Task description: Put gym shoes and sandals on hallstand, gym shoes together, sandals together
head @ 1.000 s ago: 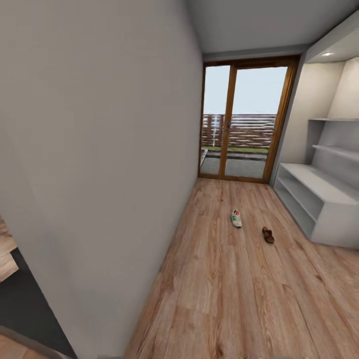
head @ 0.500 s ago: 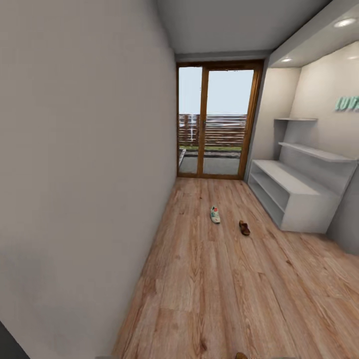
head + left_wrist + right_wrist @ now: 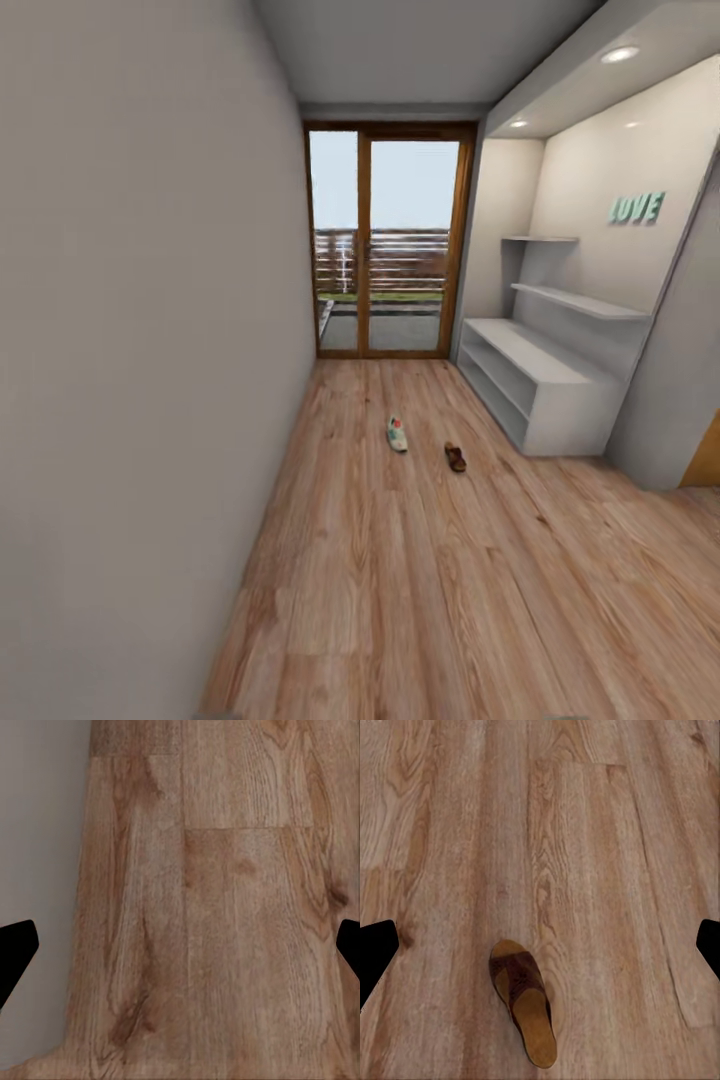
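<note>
Wood planks everywhere: the floor (image 3: 420, 560) runs down a narrow corridor to a glass door (image 3: 388, 255) with a brown frame at the far end. A plain grey wall (image 3: 130, 350) closes off the left side.

On the right, the pale grey rack (image 3: 535, 385) sits in an alcove, low bench with two open shelves, plus two wall shelves above it and green "LOVE" letters (image 3: 636, 208) on the wall. Its shelves look bare from here.

One gym shoe (image 3: 397, 434) lies on the floor about mid-corridor, and a sandal (image 3: 455, 457) is near it on the right, a bit closer to the camera. Both are well apart from the rack.

The right wrist view has a second sandal (image 3: 523, 999) flat on the planks, strap up, tan footbed showing. Right fingers (image 3: 540, 949) are spread wide at the frame edges, holding nothing. Left fingers (image 3: 180, 949) are spread the same way over bare floor next to the wall base (image 3: 37, 870), also not holding anything.
</note>
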